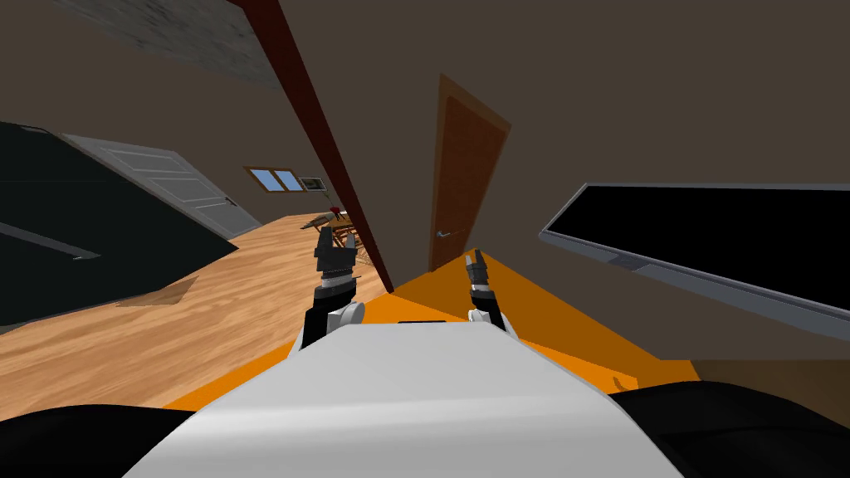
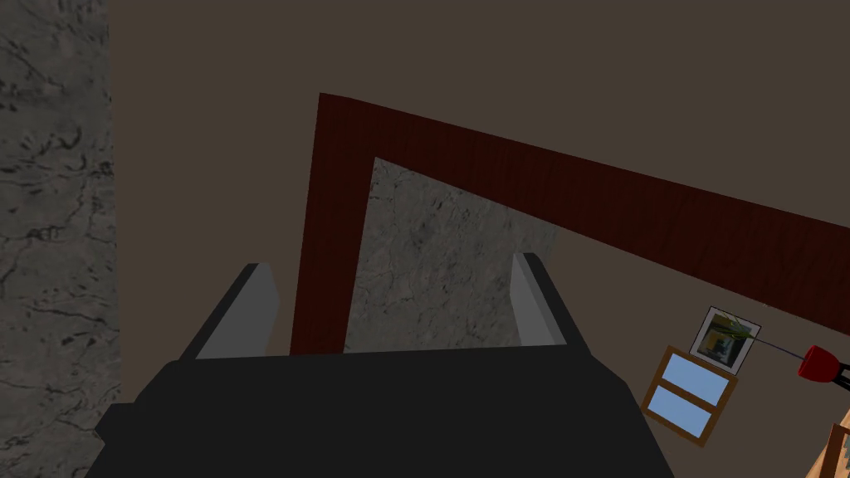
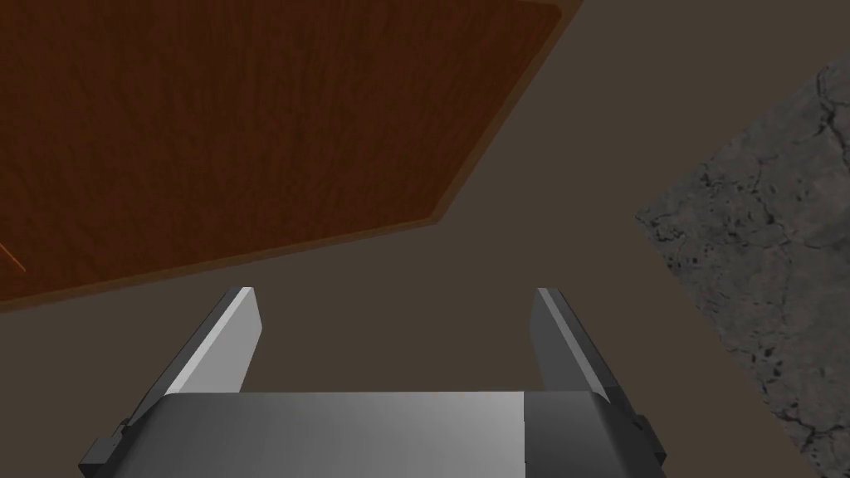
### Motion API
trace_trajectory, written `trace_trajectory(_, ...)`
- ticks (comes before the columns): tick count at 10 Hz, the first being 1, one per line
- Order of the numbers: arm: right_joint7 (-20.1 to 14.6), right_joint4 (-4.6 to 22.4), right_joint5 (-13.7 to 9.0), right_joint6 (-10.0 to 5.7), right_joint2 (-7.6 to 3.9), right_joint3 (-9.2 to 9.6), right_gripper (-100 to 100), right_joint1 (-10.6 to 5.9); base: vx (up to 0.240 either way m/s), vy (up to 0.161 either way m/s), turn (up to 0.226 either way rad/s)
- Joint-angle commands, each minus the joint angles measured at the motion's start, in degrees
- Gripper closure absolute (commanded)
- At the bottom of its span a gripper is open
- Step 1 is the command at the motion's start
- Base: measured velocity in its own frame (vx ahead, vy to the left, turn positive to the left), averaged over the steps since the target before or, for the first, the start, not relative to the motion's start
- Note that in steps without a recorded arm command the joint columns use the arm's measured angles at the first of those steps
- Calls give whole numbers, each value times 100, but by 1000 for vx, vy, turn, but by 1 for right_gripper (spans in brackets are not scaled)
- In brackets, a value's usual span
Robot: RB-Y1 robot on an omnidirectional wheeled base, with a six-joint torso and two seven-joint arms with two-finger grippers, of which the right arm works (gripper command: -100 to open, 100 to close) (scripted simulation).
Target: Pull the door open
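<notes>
Door (image 1: 469, 166): brown wood-grain panel, shut in its frame, set in the wall ahead across the orange floor (image 1: 531, 307). Lever handle (image 1: 444, 235): small, grey, at the panel's left edge, toward its lower part in the head view.

Right gripper (image 1: 476, 264): raised, near the door but short of the handle, fingers spread wide, holding nothing. Left gripper (image 1: 324, 239): raised further left, fingers likewise apart and empty.

Handling estimate: the panel is rigid and probably heavy, and presumably swings on hinges at the edge opposite the handle. The lever looks stiff, narrow and likely smooth. Close the fingers across the lever's bar, press down, then pull along the door's arc.
</notes>
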Motion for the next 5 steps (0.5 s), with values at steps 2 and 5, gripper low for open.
trace_trajectory(2, -100, 423, -85, -169, -138, 36, -100, -139, 97, -31, 107)
trace_trajectory(5, -211, 949, -180, -357, -295, 97, -100, -254, 93, -40, 122)
